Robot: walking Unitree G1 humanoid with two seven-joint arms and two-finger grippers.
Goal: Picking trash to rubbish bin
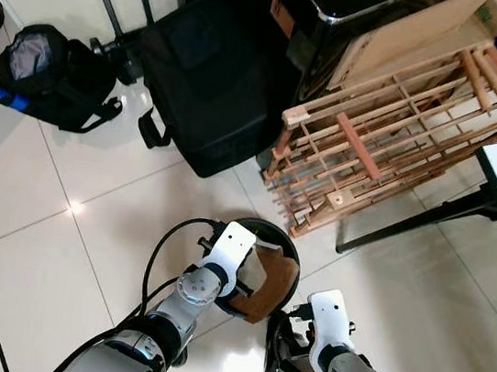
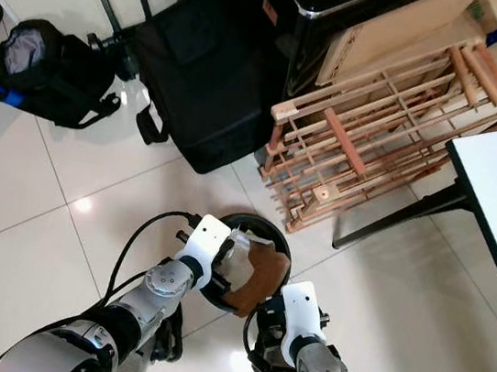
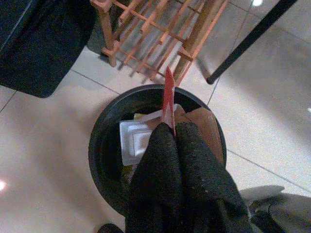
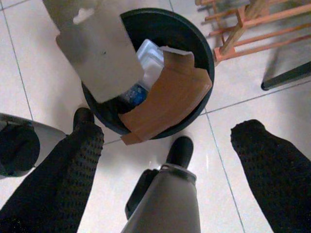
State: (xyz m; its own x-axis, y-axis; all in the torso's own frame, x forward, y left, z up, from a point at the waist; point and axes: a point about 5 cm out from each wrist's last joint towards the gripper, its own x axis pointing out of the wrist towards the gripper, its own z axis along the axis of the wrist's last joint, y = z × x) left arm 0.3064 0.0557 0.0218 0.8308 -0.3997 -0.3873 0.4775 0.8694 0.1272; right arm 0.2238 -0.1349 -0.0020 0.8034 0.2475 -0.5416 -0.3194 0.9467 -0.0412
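**Red scrap held over the bin, ready to drop**

Now I have the left gripper [image 3: 170, 145] clenched on a thin red scrap [image 3: 168, 99], pinched edge-on between its two black fingers. In the left wrist view the scrap stands up out of the fingertips with its long axis running straight on from them, toward twelve o'clock, and the mouth of the black rubbish bin [image 3: 99, 145] lies directly behind it. I judge that the scrap is already above the opening, so the coming move should be a plain release, not a reach.

From the head camera the bin [image 1: 272, 229] sits on the pale tiled floor [image 1: 37, 240] at about six o'clock, just in front of the robot, with the left arm over its rim from seven o'clock. Inside it I see a white plastic tray [image 3: 133, 143] and a brown cardboard piece [image 4: 165, 99] that leans over the rim on the robot's side.

The right gripper [image 4: 170, 160] hangs with its fingers spread wide and nothing between them, beside the bin at about five o'clock. The left is the working arm and the nearer one.

A wooden slatted rack [image 1: 396, 123] leans just beyond the bin at one o'clock; a black bag [image 1: 212, 79] lies at eleven. The risk I see is the light scrap catching on the cardboard.
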